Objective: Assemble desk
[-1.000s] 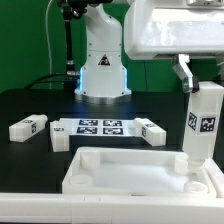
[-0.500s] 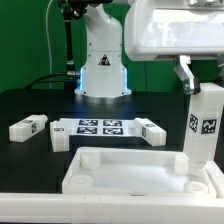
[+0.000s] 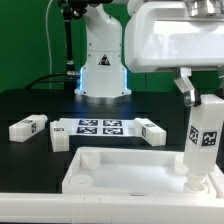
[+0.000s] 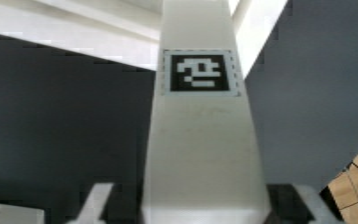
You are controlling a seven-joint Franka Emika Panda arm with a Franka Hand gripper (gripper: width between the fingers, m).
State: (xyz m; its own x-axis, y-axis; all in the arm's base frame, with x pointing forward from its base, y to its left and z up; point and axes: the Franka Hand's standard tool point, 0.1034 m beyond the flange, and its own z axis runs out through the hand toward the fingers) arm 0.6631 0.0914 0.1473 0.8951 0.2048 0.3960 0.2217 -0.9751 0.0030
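The desk top (image 3: 95,160) is a wide white rimmed tray lying at the front of the black table. My gripper (image 3: 200,98) is shut on the upper part of one white square leg (image 3: 205,140) and holds it upright, tags facing the camera. The leg's lower end is down inside the right end of the tray, at a corner; I cannot tell whether it is seated. In the wrist view the leg (image 4: 202,130) fills the middle between my two fingers (image 4: 101,205), with one tag on its face.
Three loose legs lie behind the tray: one at the exterior view's left (image 3: 28,127), one beside it (image 3: 58,136), one right of centre (image 3: 152,130). The marker board (image 3: 100,126) lies between them. The robot base (image 3: 102,65) stands at the back.
My gripper has moved down with the leg; the leg's lower end now sits lower at the tray's right end. The loose legs and tray have not moved.
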